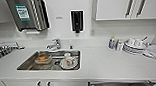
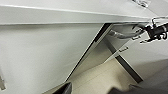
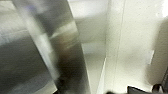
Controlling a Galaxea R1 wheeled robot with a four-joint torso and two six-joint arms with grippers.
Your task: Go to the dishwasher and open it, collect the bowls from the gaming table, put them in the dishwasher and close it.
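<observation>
The dishwasher (image 1: 118, 84) shows as a brushed steel front under the white counter, at the lower right of the head view. In the right wrist view that steel panel (image 3: 42, 50) is very close, with a pale floor beside it. The left wrist view looks along white cabinet fronts (image 2: 37, 55) under the counter edge; far off in it, a dark jointed part of my right arm (image 2: 156, 31) hangs near a steel handle (image 2: 120, 35). The bowls and the gaming table are out of view.
The sink (image 1: 26, 65) holds a plate, a cup and a container. A tap (image 1: 54, 44) stands behind it. Stacked plates (image 1: 134, 47) and a bottle (image 1: 111, 42) sit at the counter's right. A towel dispenser (image 1: 28, 14) and wall cabinets (image 1: 127, 5) hang above.
</observation>
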